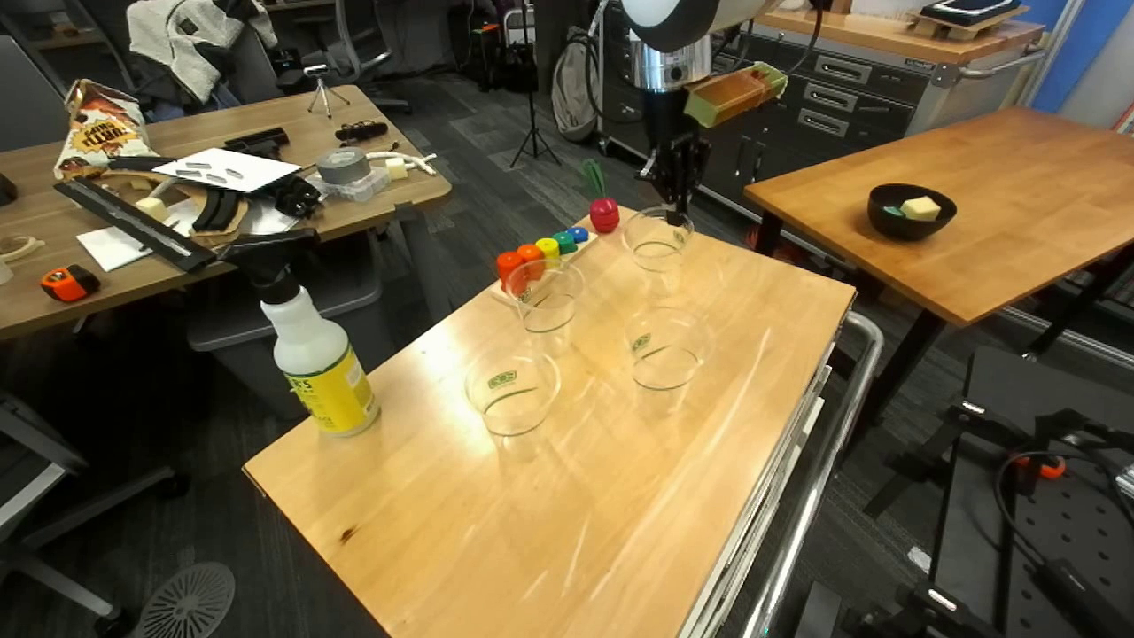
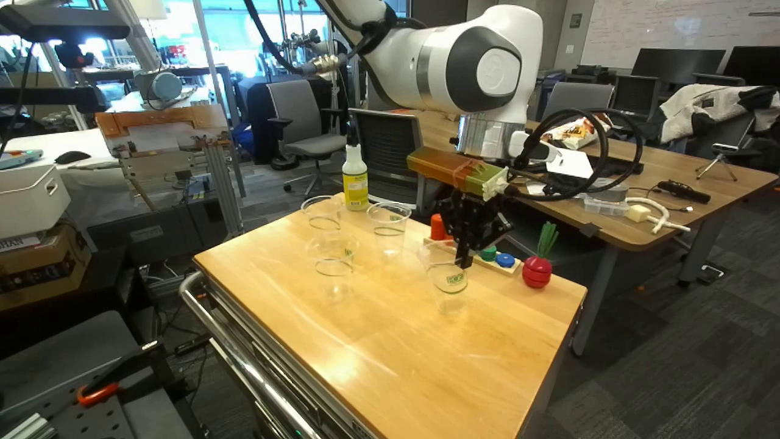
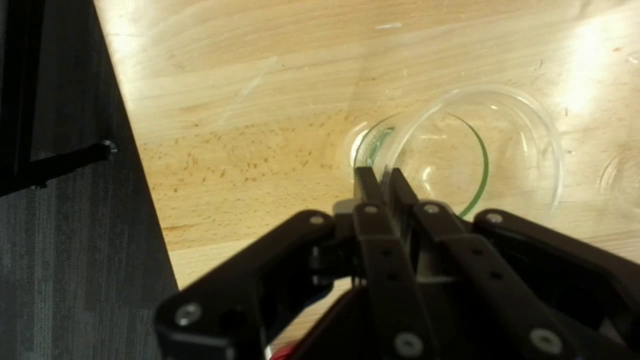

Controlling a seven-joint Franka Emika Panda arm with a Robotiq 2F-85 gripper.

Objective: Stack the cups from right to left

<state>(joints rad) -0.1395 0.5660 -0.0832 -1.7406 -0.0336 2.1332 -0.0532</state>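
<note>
Grip: the fingers (image 3: 369,186) were clenched on the wall of the gripped cup (image 3: 467,155) at its rim, seemingly with one tip inside and one outside.
Its spot: it stood upright on the table (image 1: 567,532), near the red radish (image 1: 604,215), and looked not yet lifted.
Not yet stacked: the peg-side cup (image 1: 547,306) near the coloured pegs (image 1: 547,249), the bottle-side cup (image 1: 516,394) nearest the spray bottle (image 1: 332,381), and the lone cup (image 1: 669,350) all stood apart.
Lift risk: only one side of a thin-looking wall was pinched, so the gripped cup was liable to tilt or slip.
Crossing risk: too low a path could clip a neighbouring cup or the coloured pegs.
Nesting risk: a base lowered tilted or off-centre was likely to catch the rim below and shove that cup.
Letting-go risk: the fingers, in parting, could drag the rim askew.
Clear plastic: whether the gripped cup's base touched the table was hard to judge.
Hidden pegs: in an exterior view, those between the red peg (image 2: 437,227) and the green peg (image 2: 489,253) lay behind the fingers and their linkage.
Wrist view: a faint curve (image 3: 612,172) at right, perhaps a cup, was cut off; a red patch (image 3: 284,351) below showed too little to name.
</note>
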